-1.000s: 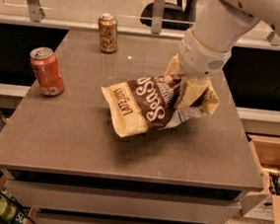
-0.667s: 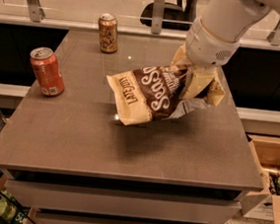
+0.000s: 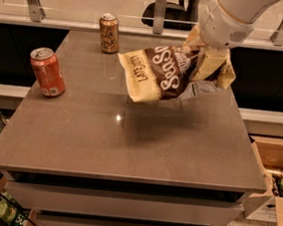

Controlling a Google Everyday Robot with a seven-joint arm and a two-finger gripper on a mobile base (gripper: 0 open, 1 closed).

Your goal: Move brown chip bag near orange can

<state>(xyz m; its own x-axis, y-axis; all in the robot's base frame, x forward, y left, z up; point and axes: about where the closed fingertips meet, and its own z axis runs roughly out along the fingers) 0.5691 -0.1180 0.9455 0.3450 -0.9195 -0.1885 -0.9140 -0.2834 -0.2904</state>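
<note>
1. Bag (image 3: 160, 74): dark-brown chip bag with cream ends, hanging clear of the table (image 3: 127, 153), with its shadow on the bare top below. It is over the right rear part of the table, tilted, and its free cream end points left.
2. Gripper (image 3: 210, 61): mine, at the bag's right end, below the white wrist (image 3: 225, 23). It is clamped on the crumpled cream end. The foil hides most of the contact, so I judge the hold from the bag hanging unsupported, not from any clear sight of it.
3. Orange can (image 3: 109, 33): upright at the rear left of the table, left of the bag's free end and apart from it.
4. Red can (image 3: 47, 72): upright near the left edge, well apart from the bag; no part of the task.
5. Handling, as I judge it: the bag is light, soft and mostly air, so it sags and swings when held by one end. The foil is slippery and the chips inside are fragile. A gathered seam end, as held here, is the best place to pinch. A grip across the middle would crush the contents.
6. Remaining move, as I judge it: carry the bag left and set it down beside the orange can. The swinging free end could knock the can over, so I should lower the bag with a small gap.
</note>
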